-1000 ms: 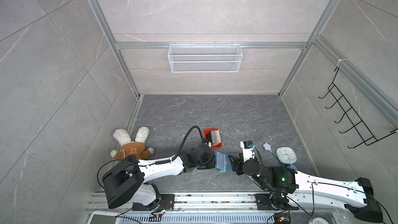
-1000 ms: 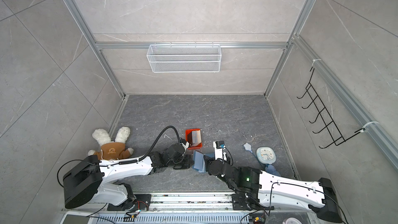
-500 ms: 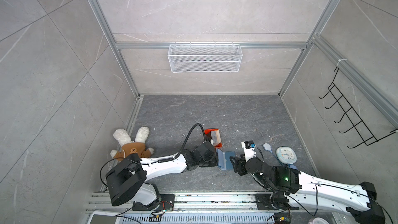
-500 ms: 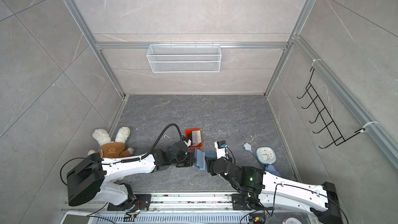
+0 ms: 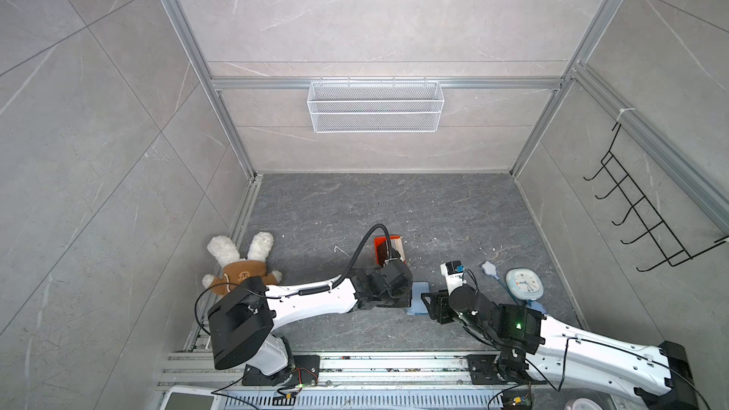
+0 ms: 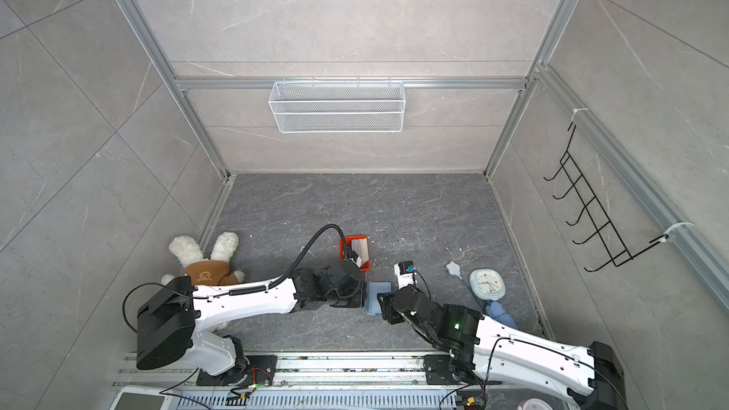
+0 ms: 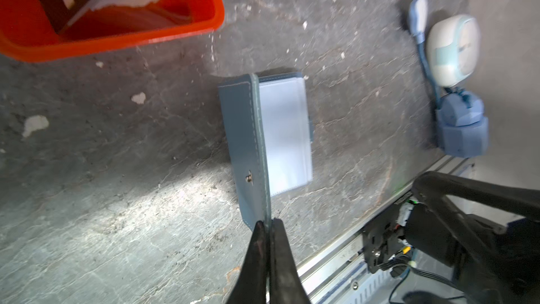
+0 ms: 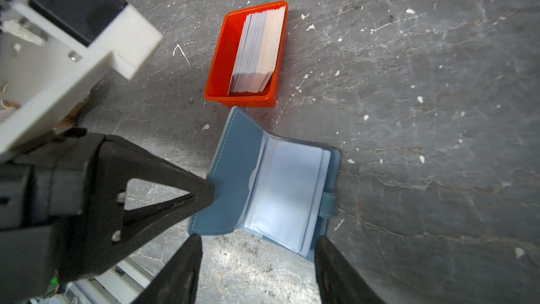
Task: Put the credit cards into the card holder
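Two grippers flanked the card holder [image 8: 233, 171], which lay open on the floor [image 8: 409, 83] just on the near side of the orange tray [image 8: 217, 62]. Our left gripper [image 7: 267, 225] was pinched shut on a corner of its blue cover, we judged to hold the flap off the clear pockets [image 8: 286, 188], while our right gripper [image 8: 257, 241] hung on the holder's right with jaws well apart, gripping nothing. The credit cards [image 8: 257, 51] stood on edge in that tray; in both top views our grippers hid most of the holder.
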Action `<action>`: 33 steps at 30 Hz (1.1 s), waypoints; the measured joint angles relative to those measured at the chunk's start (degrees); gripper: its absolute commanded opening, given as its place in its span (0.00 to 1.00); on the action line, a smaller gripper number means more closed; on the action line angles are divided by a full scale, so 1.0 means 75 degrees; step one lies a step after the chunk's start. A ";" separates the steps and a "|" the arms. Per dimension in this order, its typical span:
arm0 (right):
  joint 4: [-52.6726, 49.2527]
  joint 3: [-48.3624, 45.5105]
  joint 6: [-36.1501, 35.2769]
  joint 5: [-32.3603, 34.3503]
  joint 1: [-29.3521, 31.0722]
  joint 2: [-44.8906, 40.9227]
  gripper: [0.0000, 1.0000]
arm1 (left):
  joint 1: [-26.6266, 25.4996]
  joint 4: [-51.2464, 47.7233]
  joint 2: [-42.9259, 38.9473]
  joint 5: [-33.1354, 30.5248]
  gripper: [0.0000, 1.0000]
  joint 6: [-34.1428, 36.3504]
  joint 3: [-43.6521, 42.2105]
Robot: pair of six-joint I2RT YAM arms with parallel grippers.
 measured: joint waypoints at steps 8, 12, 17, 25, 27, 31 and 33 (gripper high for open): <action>0.0420 -0.0114 0.0102 -0.0455 -0.0393 0.0172 0.59 | 0.0052 0.1029 -0.0102 0.0055 0.00 -0.0187 -0.0734; 0.0650 -0.0251 0.0221 -0.0629 -0.0542 0.0248 0.59 | 0.0134 0.1448 -0.0382 0.0134 0.00 -0.0242 -0.1172; 0.0933 -0.0326 0.0323 -0.0848 -0.0615 0.0536 0.54 | 0.0297 0.1609 -0.0766 0.0286 0.00 -0.0254 -0.1580; 0.1667 -0.0350 0.0522 -0.1419 -0.0743 0.1387 0.42 | 0.0391 0.2046 -0.0903 0.0458 0.00 -0.0376 -0.1996; 0.1821 -0.0356 0.0560 -0.1574 -0.0790 0.1585 0.40 | 0.0391 0.2171 -0.0935 0.0458 0.00 -0.0440 -0.2124; 0.2200 -0.0358 0.0618 -0.1929 -0.0854 0.2043 0.34 | 0.0425 0.2363 -0.0956 0.0466 0.00 -0.0600 -0.2317; 0.2410 -0.0358 0.0615 -0.2098 -0.0874 0.2247 0.32 | 0.0443 0.2425 -0.0956 0.0481 0.00 -0.0664 -0.2369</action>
